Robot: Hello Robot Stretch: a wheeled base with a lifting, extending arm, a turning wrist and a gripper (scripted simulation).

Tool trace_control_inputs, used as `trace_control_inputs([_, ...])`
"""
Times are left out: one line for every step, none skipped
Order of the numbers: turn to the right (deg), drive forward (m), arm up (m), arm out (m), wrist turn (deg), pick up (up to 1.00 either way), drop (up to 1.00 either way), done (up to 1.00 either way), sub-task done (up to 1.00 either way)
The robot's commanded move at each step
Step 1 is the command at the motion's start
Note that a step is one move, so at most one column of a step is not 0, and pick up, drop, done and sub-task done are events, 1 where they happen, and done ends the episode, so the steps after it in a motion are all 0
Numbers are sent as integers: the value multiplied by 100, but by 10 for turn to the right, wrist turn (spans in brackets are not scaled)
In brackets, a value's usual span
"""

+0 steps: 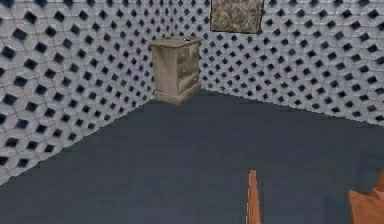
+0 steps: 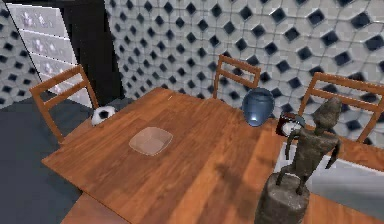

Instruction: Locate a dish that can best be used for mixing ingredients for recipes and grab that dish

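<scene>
A blue, rounded vase stands on the far side of a wooden table (image 2: pixel 200 170) in the arm side view, in front of a chair back. Nearer the table's left half lies a shallow, clear, squarish bowl (image 2: pixel 152 141). A small black-and-white ball (image 2: pixel 100 116) sits on the chair seat beyond the table's left edge.
A dark figure statue (image 2: pixel 300 170) stands on the table's near right part, with a small white object (image 2: pixel 292 125) behind it. Wooden chairs (image 2: pixel 65 95) ring the table. In the forward view a beige shelf unit (image 1: pixel 175 70) stands in the corner under a wall picture (image 1: pixel 236 15), across open dark floor.
</scene>
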Motion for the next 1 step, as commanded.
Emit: trace_control_inputs([-90, 0, 0, 0, 0, 0, 0, 0, 0])
